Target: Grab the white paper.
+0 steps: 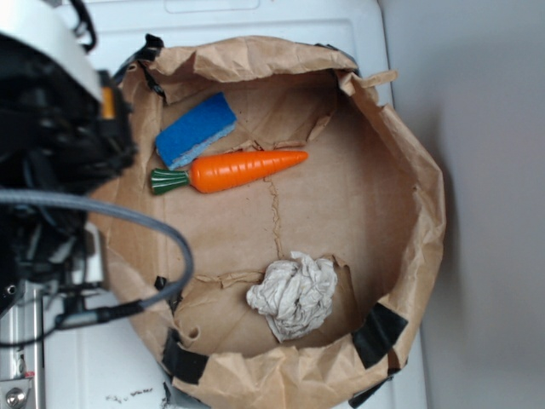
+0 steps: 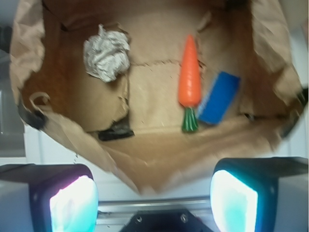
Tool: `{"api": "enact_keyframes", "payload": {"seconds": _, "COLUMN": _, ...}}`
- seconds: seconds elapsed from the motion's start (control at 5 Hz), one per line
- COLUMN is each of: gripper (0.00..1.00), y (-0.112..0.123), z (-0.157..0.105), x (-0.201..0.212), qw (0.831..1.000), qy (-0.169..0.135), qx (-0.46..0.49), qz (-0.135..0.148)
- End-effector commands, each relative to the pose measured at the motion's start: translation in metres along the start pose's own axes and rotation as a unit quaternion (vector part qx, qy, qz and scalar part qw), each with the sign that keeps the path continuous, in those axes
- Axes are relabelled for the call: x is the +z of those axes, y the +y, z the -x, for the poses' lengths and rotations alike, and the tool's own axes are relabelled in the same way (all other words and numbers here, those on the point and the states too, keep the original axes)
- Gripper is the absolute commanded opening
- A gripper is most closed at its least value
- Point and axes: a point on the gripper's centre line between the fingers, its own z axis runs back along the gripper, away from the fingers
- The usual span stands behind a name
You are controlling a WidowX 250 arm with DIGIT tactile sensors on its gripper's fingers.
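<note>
1. Your claw (image 2: 153, 200) hangs with its two fingers spread wide and nothing between them. In the wrist view the pads (image 2: 72, 203) sit at the bottom corners, outside the near rim of the brown paper bag (image 2: 145, 164).
2. The white paper (image 2: 107, 53) lies ahead of the claw and off to its left side as the wrist camera sees it, well apart from both fingers, resting on the bag's floor near the wall.
3. The wad is roughly round and wrinkled all over, with no clear long axis, so I judge finger angle matters little; getting centred over it matters most.
4. The carrot (image 2: 189, 72) and the blue sponge (image 2: 219, 96) lie ahead to the right, well apart from the wad.
5. You likely need to reach forward and left over the rim, then down.
</note>
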Motion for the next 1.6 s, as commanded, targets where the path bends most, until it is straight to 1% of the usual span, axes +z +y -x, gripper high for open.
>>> {"api": "enact_keyframes", "payload": {"seconds": 0.0, "gripper": 1.00, "y": -0.023, "z": -0.009, "x": 0.001, "qw": 0.995, "qy": -0.036, "qx": -0.092, "qz": 0.020}}
{"api": "enact_keyframes", "payload": {"seconds": 0.2, "gripper": 1.00, "y": -0.031, "z": -0.013, "x": -0.011, "qw": 0.990, "qy": -0.044, "qx": -0.128, "qz": 0.029}}
{"api": "enact_keyframes", "payload": {"seconds": 0.4, "gripper": 1.00, "y": -0.033, "z": -0.033, "x": -0.027, "qw": 0.994, "qy": -0.041, "qx": -0.101, "qz": 0.015}}
{"api": "enact_keyframes", "payload": {"seconds": 0.6, "gripper": 1.00, "y": -0.035, "z": -0.049, "x": -0.033, "qw": 0.996, "qy": -0.038, "qx": -0.077, "qz": 0.005}}
{"api": "enact_keyframes", "payload": {"seconds": 0.8, "gripper": 1.00, "y": -0.040, "z": -0.062, "x": -0.036, "qw": 0.998, "qy": -0.035, "qx": -0.060, "qz": 0.003}}
{"api": "enact_keyframes", "payload": {"seconds": 1.0, "gripper": 1.00, "y": -0.048, "z": -0.070, "x": -0.032, "qw": 0.997, "qy": -0.047, "qx": -0.057, "qz": 0.011}}
{"api": "enact_keyframes", "payload": {"seconds": 1.2, "gripper": 1.00, "y": -0.054, "z": -0.078, "x": -0.019, "qw": 0.997, "qy": -0.053, "qx": -0.050, "qz": 0.028}}
{"api": "enact_keyframes", "payload": {"seconds": 1.4, "gripper": 1.00, "y": -0.054, "z": -0.078, "x": -0.019, "qw": 0.997, "qy": -0.053, "qx": -0.050, "qz": 0.028}}
